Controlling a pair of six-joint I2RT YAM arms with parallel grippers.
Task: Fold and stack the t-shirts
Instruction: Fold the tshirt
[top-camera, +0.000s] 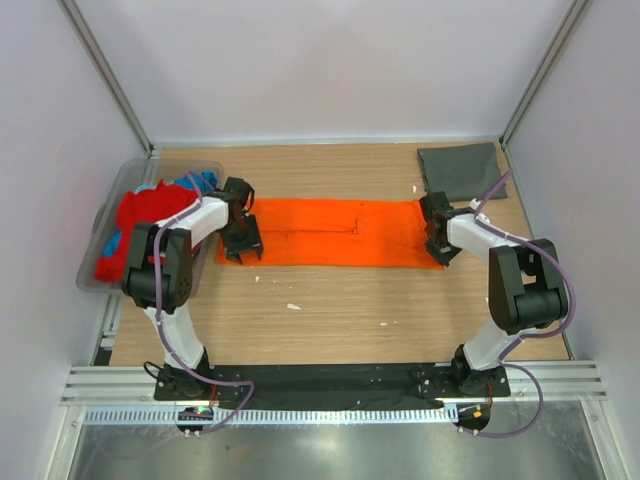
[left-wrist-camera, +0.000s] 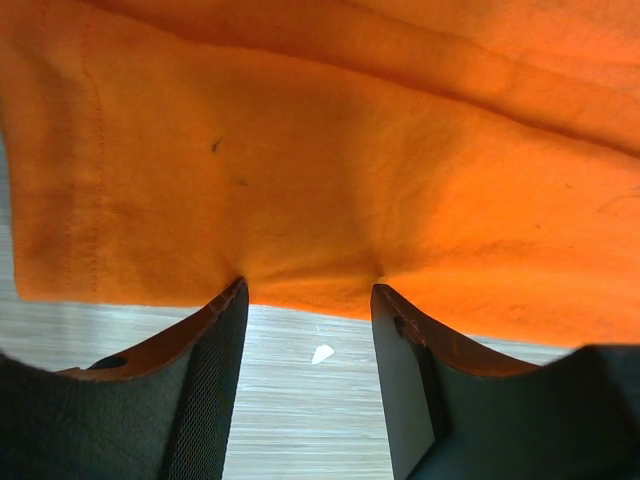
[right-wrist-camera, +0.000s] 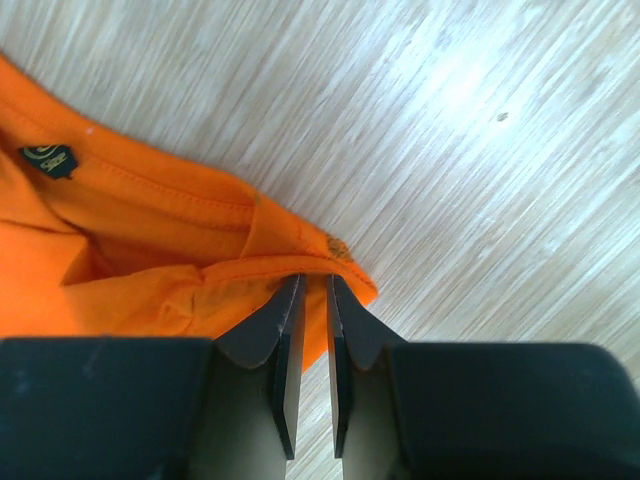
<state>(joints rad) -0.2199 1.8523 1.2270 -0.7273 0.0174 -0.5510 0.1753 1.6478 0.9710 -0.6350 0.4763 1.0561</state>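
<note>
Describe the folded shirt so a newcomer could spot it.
On the wooden table, find the far right corner. The dark grey t-shirt lies there, folded flat, beyond the right gripper. Unlike the orange t-shirt stretched across the middle, it is dark and held by no gripper.

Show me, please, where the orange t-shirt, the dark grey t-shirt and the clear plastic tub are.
orange t-shirt (top-camera: 330, 232): top external view, middle of the cloth.
dark grey t-shirt (top-camera: 462, 170): top external view, centre of the cloth.
clear plastic tub (top-camera: 178, 164): top external view, far rim.

Small dark label sewn on orange t-shirt: pale green print, too small to read.
</note>
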